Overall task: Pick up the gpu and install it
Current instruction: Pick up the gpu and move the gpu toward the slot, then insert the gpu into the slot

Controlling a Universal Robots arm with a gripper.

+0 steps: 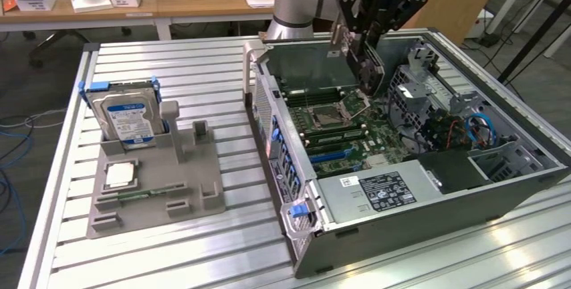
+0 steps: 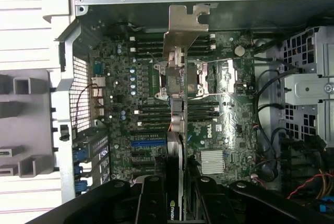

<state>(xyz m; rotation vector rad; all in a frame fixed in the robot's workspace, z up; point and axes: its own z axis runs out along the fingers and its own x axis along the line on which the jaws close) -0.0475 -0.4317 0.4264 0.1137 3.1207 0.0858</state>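
Note:
The gpu [image 1: 368,68] is a thin black card that hangs on edge above the open computer case [image 1: 499,188], over the motherboard [image 1: 344,132]. My gripper [image 1: 373,25] is shut on its upper edge. In the wrist view the gpu [image 2: 177,125] shows edge-on, running away from my gripper [image 2: 177,200], with its silver bracket [image 2: 183,25] at the far end near the case's rear wall. The black fingers [image 2: 148,203] press it from both sides. The card is still well above the blue slots [image 2: 148,144] on the board.
A grey holder [image 1: 178,182] lies on the slatted table at the exterior view's left. It carries a blue-labelled hard drive [image 1: 130,118], a processor [image 1: 120,174] and a green memory stick [image 1: 143,194]. Drive cages and cables [image 1: 473,128] fill the case's right side.

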